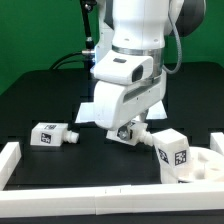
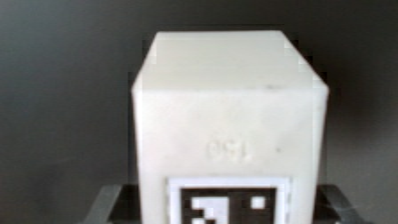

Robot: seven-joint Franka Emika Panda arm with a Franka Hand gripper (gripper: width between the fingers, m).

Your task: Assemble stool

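My gripper (image 1: 128, 132) hangs low over the black table at the middle of the exterior view. It is shut on a white stool leg (image 2: 231, 110). That leg fills the wrist view, its tagged end sitting between the two grey fingers (image 2: 119, 205). A second leg (image 1: 50, 133) lies on its side toward the exterior view's left. A third leg (image 1: 172, 150), showing a black-and-white tag, stands toward the exterior view's right against the round rimmed seat disc (image 1: 203, 168). In the exterior view the hand hides part of the held leg.
White border rails run along the front (image 1: 90, 197) and the exterior view's left side (image 1: 10, 165) of the black table. A green backdrop stands behind the arm. The arm's bulky white body hides the table's middle back.
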